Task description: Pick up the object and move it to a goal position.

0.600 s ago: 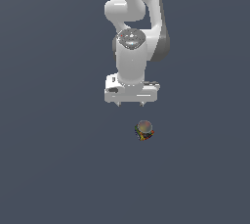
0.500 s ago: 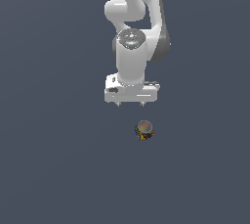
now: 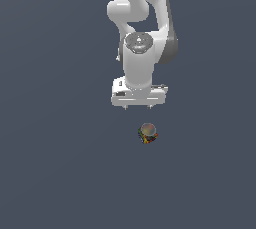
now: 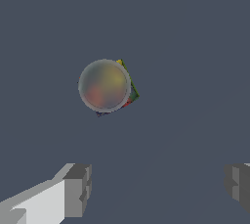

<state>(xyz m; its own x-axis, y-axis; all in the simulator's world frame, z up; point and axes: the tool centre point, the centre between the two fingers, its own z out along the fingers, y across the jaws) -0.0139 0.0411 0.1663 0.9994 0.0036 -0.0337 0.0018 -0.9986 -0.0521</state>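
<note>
in the exterior view the white arm (image 3: 142, 28) reaches down from the top of the picture over a plain dark grey-blue floor (image 3: 55, 163). its gripper (image 3: 138, 107) points downward, with only two short finger stubs showing under the broad white hand. the object (image 3: 147, 134) sits on the floor just below the gripper and slightly toward the exterior view's right of its middle, apart from it, with nothing touching it. it shows a rounded grey-brown top with small flecks of colour at its lower edge.

in the wrist view the object (image 4: 106, 87) is seen from above: a round, greyish, slightly see-through dome with yellow, green, red and blue corners peeking out from under one side. the two grey fingers (image 4: 78, 189) stand far apart, one at each side of the picture, so the gripper (image 4: 158, 186) is spread wide with nothing between them. the object lies ahead of the fingertips, clear of both, on the bare floor (image 4: 195, 47).
</note>
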